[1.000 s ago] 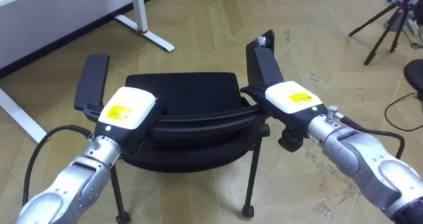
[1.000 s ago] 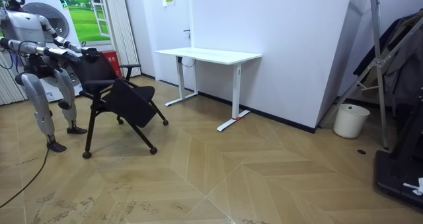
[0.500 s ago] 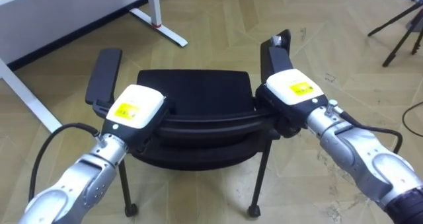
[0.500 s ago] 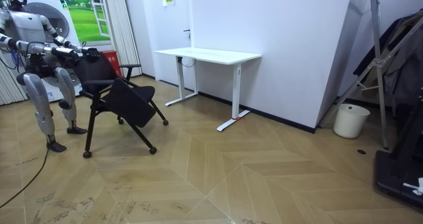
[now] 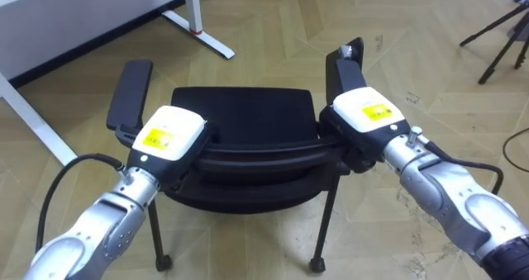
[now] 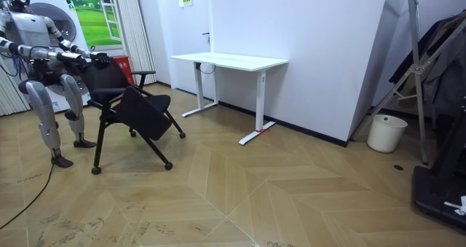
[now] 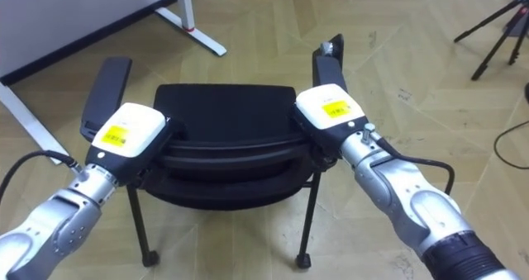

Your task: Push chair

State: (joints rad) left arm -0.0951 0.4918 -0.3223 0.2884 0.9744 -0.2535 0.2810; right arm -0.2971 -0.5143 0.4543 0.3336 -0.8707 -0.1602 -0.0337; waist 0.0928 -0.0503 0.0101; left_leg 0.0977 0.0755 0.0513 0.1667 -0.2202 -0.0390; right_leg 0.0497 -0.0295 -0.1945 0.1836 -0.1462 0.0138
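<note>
Left eye view: a black chair [image 5: 240, 119] stands on the wooden floor [image 5: 273, 32] just before the robot. Its left hand [image 5: 168, 135] and right hand [image 5: 365, 115] rest at opposite ends of the backrest's top edge, likely for an even push. Whether they grip it cannot be told.

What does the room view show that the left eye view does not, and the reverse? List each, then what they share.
Room view adds: the robot standing behind the black chair, the white desk with its top, a white bucket by the wall. Left eye view adds: a tripod. Shared: that chair, the left hand and right hand on the backrest, the wooden floor.
</note>
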